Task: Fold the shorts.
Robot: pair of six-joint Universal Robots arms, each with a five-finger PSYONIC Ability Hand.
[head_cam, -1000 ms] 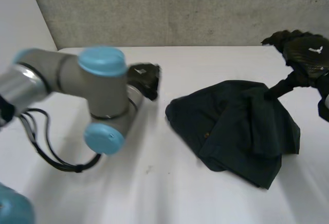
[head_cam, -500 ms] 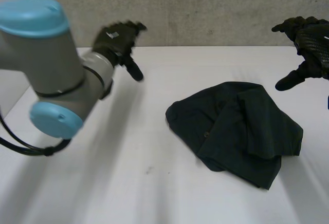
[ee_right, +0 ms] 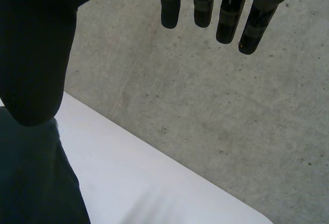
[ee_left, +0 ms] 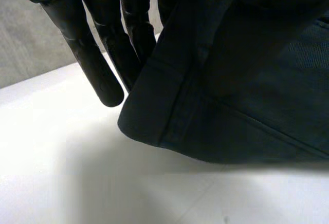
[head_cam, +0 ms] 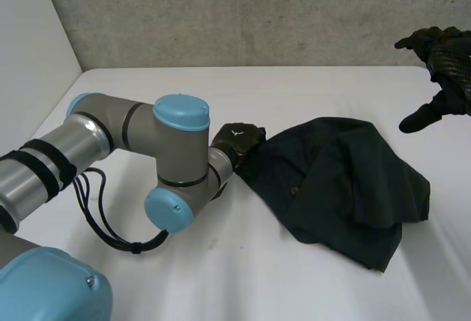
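On the white table (head_cam: 221,262), right of centre, lie the dark navy crumpled cloth shorts (head_cam: 338,181), bunched in a loose heap with one flap folded over the middle and the near corner reaching toward the table's front. Left arm (head_cam: 110,140), grey with light-blue caps, bends across the table's left half. Its black left hand (head_cam: 239,137) sits at the shorts' left edge, touching the cloth. Left wrist view: the left hand's fingers (ee_left: 97,64) are straight and close together. One is clear of the cloth, just beside a stitched hem of the shorts (ee_left: 231,80), and the others run behind that hem. The thumb is a dark shape in front of the cloth, and a pinch cannot be made out. Black right hand (head_cam: 445,63) hangs in the air beyond the shorts' far right corner, apart from the cloth, fingers spread and straight, thumb pointing down, holding nothing. Right wrist view: thumb (ee_right: 36,54) and fingertips well apart, a bit of the shorts (ee_right: 31,183) under the thumb, table edge beyond. Behind the table stands a grey concrete wall (head_cam: 257,12), with a plain white side wall (head_cam: 29,48) at far left. Small spot on the shorts' front, too small to identify.
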